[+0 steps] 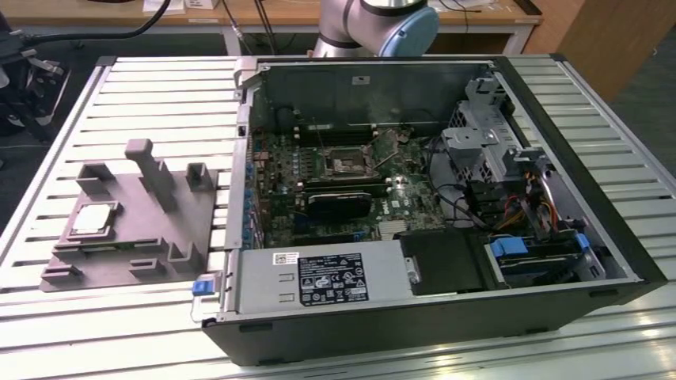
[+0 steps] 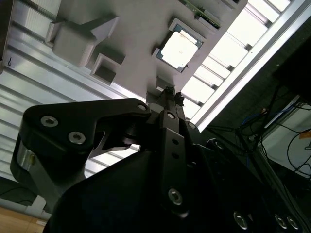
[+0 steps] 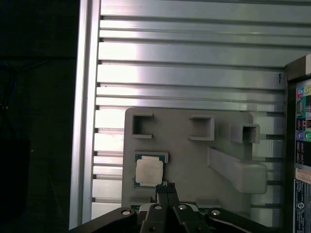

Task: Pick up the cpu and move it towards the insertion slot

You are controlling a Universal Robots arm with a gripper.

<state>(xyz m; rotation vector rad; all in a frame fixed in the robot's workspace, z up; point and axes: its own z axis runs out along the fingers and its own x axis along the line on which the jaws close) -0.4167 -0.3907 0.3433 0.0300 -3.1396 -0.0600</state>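
Observation:
The cpu [image 1: 93, 218] lies flat in a shallow recess of the grey fixture block [image 1: 138, 237], on the exterior view's left; its silver top shows in both wrist views [image 2: 180, 48] [image 3: 148, 171]. My gripper [image 3: 165, 187] hangs above the fixture, its tips [image 2: 168, 92] a little off the chip's edge and apart from it. The two black fingers [image 3: 160, 190] are pressed together, shut on nothing. The insertion slot [image 1: 347, 162] is a dark square socket with a silver frame on the green board inside the open computer case [image 1: 623, 237].
The fixture carries several raised grey posts and pockets [image 3: 235, 170] around the chip. The case wall [image 1: 245, 158] rises just beside the fixture. A slatted aluminium table [image 1: 158, 87] lies under everything, and its edge [image 3: 85, 121] is near the chip. The arm's base [image 1: 381, 24] stands behind the case.

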